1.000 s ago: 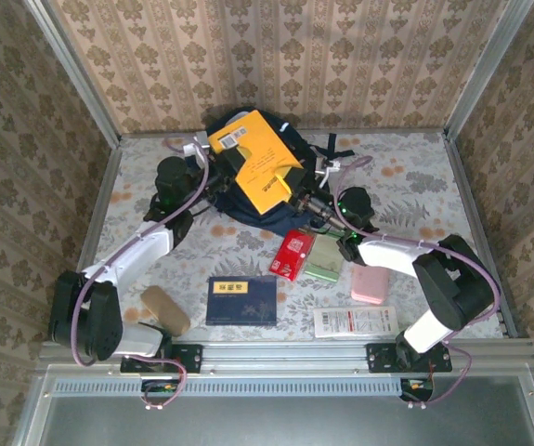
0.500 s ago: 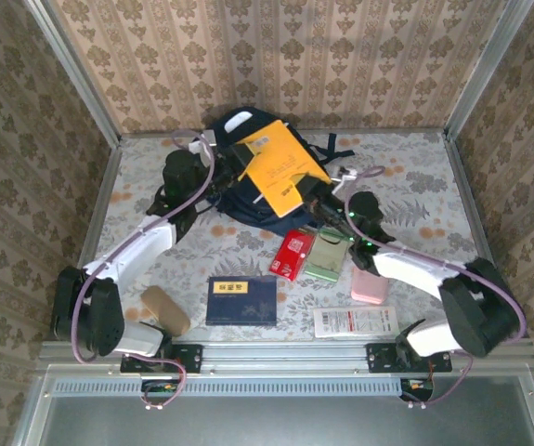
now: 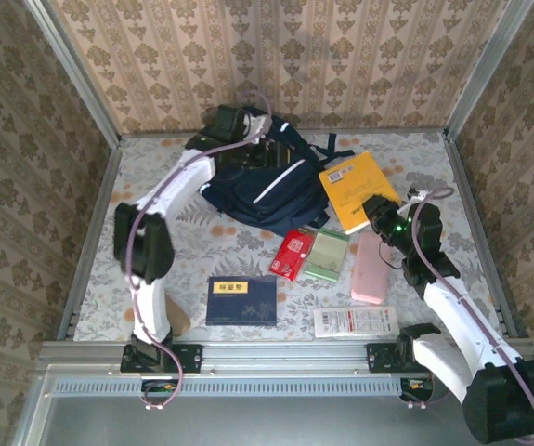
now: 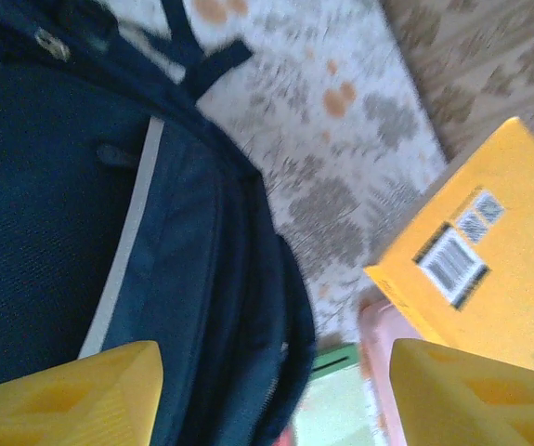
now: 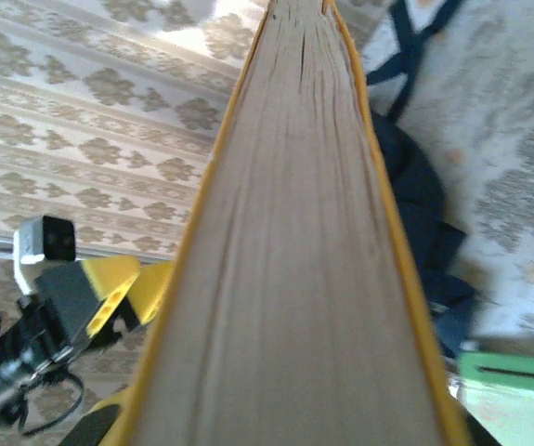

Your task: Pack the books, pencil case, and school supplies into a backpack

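Backpack (image 3: 267, 186) lies far-centre on the table (image 3: 146, 177), its inside hidden; the left gripper (image 3: 253, 139) hovers at its far edge. Right gripper (image 3: 378, 214) clamps the yellow-orange book (image 3: 355, 186) just right of the backpack, with open cloth beyond.
Left wrist: fingers (image 4: 62, 395) spread, empty, above navy fabric.
Right wrist: the book's page edge runs out from the grip.
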{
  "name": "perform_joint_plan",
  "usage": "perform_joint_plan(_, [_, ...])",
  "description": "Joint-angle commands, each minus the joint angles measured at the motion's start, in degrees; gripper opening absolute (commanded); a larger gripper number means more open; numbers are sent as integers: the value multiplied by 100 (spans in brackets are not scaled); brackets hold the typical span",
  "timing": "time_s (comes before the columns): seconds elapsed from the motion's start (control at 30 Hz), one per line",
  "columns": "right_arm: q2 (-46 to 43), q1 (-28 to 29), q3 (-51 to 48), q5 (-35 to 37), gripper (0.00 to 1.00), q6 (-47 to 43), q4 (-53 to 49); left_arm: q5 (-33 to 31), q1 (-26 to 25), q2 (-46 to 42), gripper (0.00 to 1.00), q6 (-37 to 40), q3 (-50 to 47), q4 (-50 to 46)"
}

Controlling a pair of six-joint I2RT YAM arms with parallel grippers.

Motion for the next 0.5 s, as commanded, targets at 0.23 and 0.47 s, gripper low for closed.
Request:
perform_joint_plan(0.23, [-131,-84,-265,-790,0,-25,362,708,369,1619,64,539,1513,-628])
perform_joint_plan(0.47, [107,-190,-352,-1004,0,31,655,1218,183,1888,58,298,1322,-234])
